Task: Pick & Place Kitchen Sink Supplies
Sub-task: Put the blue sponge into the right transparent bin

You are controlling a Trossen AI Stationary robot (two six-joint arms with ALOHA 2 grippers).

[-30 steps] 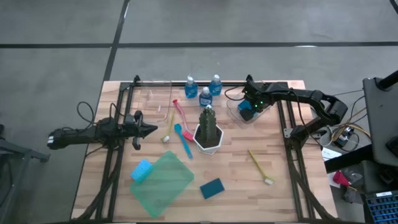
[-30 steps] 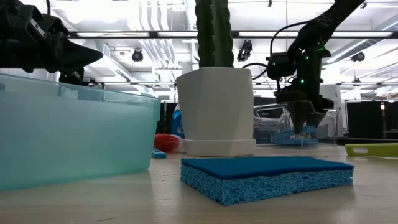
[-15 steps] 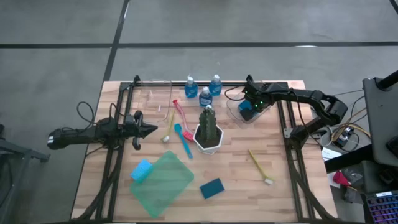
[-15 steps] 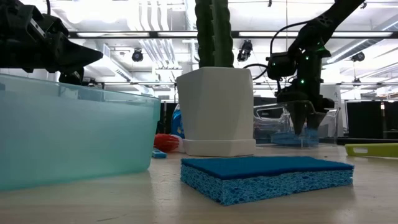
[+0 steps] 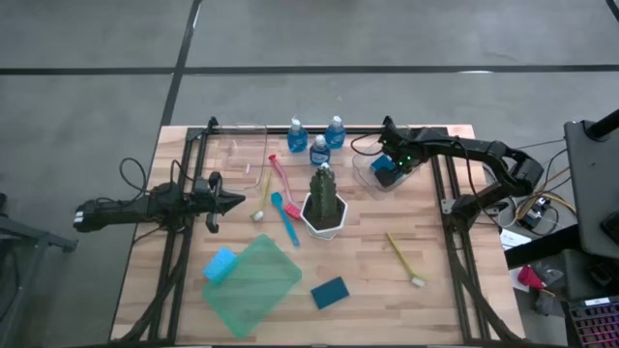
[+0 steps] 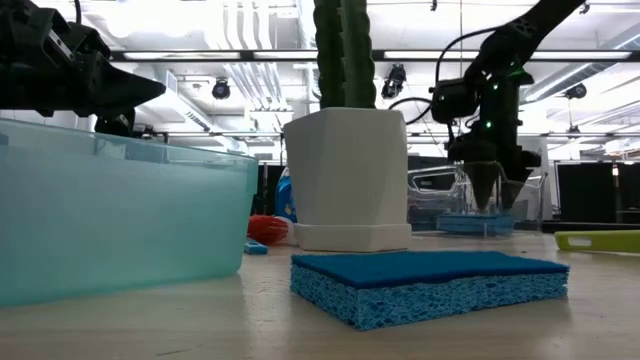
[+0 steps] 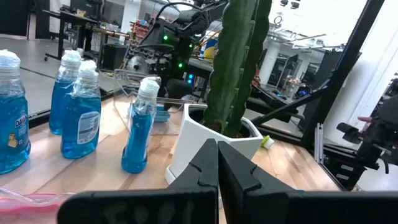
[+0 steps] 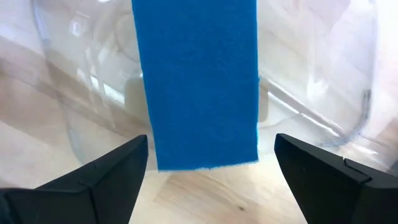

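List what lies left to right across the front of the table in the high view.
Light-blue rectangular sponge → translucent green bin → teal rectangular sponge → thin lime long-handled brush.

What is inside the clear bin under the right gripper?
A blue sponge lies flat in the clear bin, released, between the right gripper's open fingers. The bin floor beneath the sponge is covered; nothing else shows inside.

Right gripper [image 6: 489, 203]: we note jaws now wider and raised clear of blue sponge [image 8: 196, 81] in clear container [image 5: 372, 179].
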